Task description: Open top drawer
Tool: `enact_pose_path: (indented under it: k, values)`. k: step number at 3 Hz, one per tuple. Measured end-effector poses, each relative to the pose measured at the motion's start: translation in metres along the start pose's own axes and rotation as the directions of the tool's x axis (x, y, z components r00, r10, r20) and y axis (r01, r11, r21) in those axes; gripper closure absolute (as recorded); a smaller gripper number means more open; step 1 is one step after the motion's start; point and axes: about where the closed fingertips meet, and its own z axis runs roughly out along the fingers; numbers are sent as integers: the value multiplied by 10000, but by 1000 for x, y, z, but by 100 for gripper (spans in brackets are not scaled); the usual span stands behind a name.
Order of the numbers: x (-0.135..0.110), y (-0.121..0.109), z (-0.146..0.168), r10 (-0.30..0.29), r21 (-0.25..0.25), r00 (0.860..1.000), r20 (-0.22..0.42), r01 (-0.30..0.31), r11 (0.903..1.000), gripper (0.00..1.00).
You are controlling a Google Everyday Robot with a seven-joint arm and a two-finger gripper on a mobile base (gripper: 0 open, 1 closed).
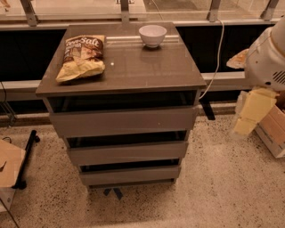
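Looks like office or lab test corner, not home. Claw (253, 111) hangs at right edge, above floor. Left of claw: lone grey-brown drawer unit (124, 151) parked on speckled terrazzo floor (222, 187), chip bag (82, 55) and white bowl (152, 35) on its counter (147, 67). Beyond claw: metal railing posts (29, 12) with glass, white cable (218, 53) dangling down. Cardboard box (274, 133) just right of claw, flat cardboard (10, 162) far left.

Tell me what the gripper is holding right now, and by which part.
Nothing, as far as can be seen. The pale yellow gripper hangs over the floor at the right, well apart from the wide, glossy grey-brown top drawer, which it is not touching.
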Motion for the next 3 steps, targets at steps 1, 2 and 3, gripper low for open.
enact_pose_path:
  k: [1, 2, 3]
  values:
    - [-7, -5, 27, -335, 120, 9977, 582, 329, 9994, 0]
    - [-8, -7, 27, -366, 235, 9974, 624, 351, 9991, 0]
    - [-7, -2, 33, -231, 4, 9964, 810, 231, 9997, 0]
